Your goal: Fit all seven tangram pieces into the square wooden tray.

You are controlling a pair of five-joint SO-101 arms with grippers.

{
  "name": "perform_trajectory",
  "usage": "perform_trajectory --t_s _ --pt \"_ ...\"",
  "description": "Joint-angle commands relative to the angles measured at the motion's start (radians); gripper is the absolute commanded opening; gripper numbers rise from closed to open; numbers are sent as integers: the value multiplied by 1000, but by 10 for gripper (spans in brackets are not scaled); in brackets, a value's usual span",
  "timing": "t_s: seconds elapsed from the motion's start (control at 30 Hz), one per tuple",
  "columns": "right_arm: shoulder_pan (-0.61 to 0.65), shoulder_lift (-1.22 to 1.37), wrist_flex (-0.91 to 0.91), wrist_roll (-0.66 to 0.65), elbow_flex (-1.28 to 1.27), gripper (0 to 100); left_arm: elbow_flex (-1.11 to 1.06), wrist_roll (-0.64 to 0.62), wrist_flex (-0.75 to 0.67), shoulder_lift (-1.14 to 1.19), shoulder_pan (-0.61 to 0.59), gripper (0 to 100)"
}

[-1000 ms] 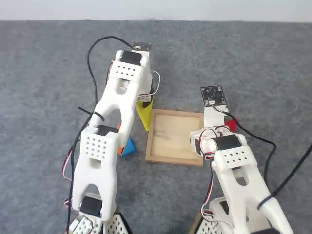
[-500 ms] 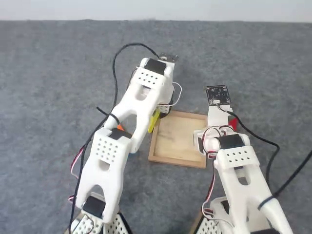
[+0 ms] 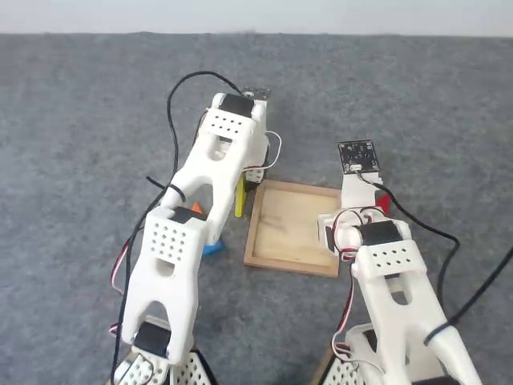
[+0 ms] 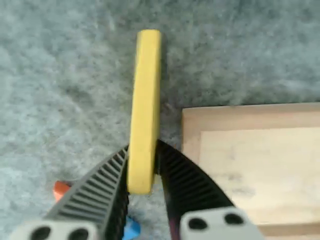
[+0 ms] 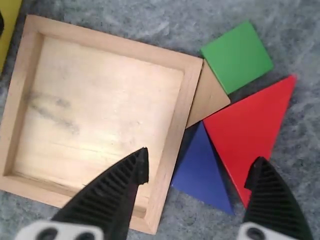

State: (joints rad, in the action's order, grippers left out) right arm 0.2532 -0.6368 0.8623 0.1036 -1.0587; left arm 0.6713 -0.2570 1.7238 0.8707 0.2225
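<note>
Left gripper [image 4: 142, 165] clamps the yellow piece [image 4: 146, 100] on edge beside the wooden tray [image 4: 240, 117]; right gripper [image 5: 200, 167] gapes above the blue and red pieces. Held edgewise, the piece could snag the rim.

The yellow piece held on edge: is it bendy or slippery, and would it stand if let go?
The yellow piece looks stiff: its edge is straight though the left fingers pinch only one end. Its smooth faces may slip. Thin and on edge, it would likely tip flat.
</note>
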Motion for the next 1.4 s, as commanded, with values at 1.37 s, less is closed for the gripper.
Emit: perform_trajectory --t_s 1.37 --pt "-124 -7 -15 -11 104 318 -1153 -9 -674 -827 279 11"
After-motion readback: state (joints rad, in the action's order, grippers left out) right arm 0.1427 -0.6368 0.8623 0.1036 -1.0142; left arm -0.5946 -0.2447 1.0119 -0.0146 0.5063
